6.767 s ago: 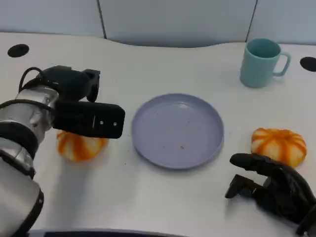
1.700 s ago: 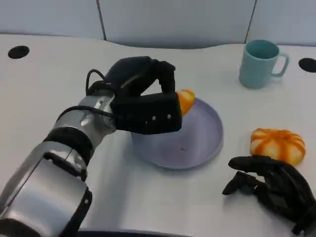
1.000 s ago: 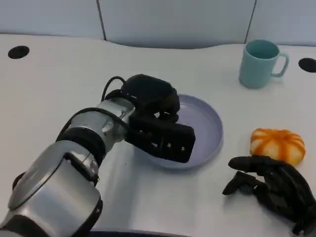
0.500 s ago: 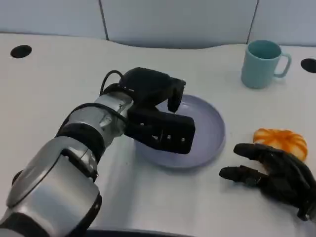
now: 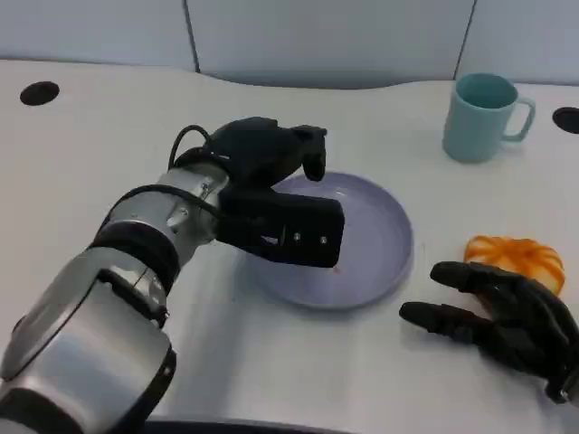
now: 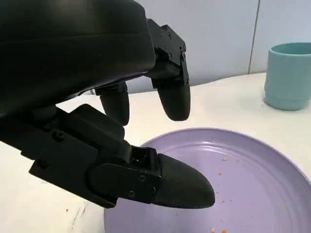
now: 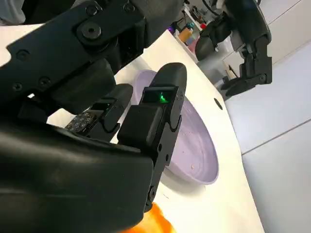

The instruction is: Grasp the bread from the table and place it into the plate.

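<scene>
Left hand (image 5: pixel 267 172) first, from the head view: it hangs over the left part of the lilac plate (image 5: pixel 384 244), fingers curled a little and apart from the thumb. I can see nothing held between them. Its silver forearm (image 5: pixel 136 235) runs back toward the lower left. The right hand (image 5: pixel 498 316) lies low by the table (image 5: pixel 109 127) at the lower right, fingers spread and holding nothing. Just behind it, and right of the plate, sits an orange-and-white striped bread (image 5: pixel 520 256) on the table, apart from the plate's rim. A teal mug (image 5: pixel 479 117) stands well back on the right, near the table's far edge.

From the left wrist, the left hand (image 6: pixel 87 73) is seen close up: the fingers (image 6: pixel 172 92) bend down above the plate (image 6: pixel 252 184), the thumb (image 6: pixel 180 187) reaches out beneath them, and the gap between is bare. The part of the plate in sight carries a few orange crumbs. The mug (image 6: pixel 289 75) stands beyond the plate.

From the right wrist, the right hand (image 7: pixel 87 145) has its fingers (image 7: pixel 155 116) stretched toward the plate (image 7: pixel 194 150) and gripping nothing. A bit of the orange bread (image 7: pixel 154 223) shows right beside the hand's shell, though I cannot tell whether they touch.
</scene>
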You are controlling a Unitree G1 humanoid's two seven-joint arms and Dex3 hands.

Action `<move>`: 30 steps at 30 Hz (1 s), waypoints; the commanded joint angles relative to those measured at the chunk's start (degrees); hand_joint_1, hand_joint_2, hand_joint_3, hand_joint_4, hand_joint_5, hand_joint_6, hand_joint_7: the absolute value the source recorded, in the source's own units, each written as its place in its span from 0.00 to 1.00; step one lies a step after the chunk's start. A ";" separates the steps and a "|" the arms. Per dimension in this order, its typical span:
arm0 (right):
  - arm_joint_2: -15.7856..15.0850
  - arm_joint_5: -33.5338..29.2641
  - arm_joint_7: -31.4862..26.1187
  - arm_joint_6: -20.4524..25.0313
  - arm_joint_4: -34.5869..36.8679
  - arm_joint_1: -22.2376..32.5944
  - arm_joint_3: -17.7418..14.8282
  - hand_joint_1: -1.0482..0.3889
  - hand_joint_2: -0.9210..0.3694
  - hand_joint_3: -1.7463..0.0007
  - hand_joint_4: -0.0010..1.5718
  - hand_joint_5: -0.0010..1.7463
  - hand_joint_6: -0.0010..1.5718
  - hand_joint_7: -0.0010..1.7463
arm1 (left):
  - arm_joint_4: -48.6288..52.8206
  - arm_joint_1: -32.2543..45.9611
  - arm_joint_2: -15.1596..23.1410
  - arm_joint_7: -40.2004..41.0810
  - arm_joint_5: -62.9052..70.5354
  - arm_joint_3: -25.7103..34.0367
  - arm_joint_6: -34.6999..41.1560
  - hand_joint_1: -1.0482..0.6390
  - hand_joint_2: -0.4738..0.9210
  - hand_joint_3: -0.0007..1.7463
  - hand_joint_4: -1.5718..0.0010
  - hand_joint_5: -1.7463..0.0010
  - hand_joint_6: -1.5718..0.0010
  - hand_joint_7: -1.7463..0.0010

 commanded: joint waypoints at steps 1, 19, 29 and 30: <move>-0.63 -2.33 -3.01 3.10 2.63 4.52 0.92 0.24 0.20 1.00 0.66 0.03 0.81 0.00 | -0.22 -0.33 1.19 -2.21 -0.49 0.27 0.10 0.00 1.00 0.20 0.98 0.19 0.92 0.33; -0.71 -2.31 -3.08 3.14 2.70 4.51 0.94 0.24 0.20 1.00 0.67 0.02 0.81 0.00 | -1.23 2.59 2.34 -46.32 -42.83 38.86 7.23 0.68 0.80 0.01 0.43 0.99 0.40 1.00; -0.92 -2.28 -3.00 3.30 2.70 4.46 0.90 0.24 0.20 1.00 0.67 0.01 0.81 0.00 | -1.81 3.01 6.49 -57.50 -52.03 49.45 19.10 0.96 0.95 0.01 0.51 1.00 0.47 1.00; -0.93 -2.27 -2.97 3.29 2.68 4.49 0.91 0.24 0.20 1.00 0.67 0.01 0.81 0.00 | -1.82 3.27 6.91 -58.26 -52.11 49.67 19.43 0.96 0.96 0.01 0.53 1.00 0.49 1.00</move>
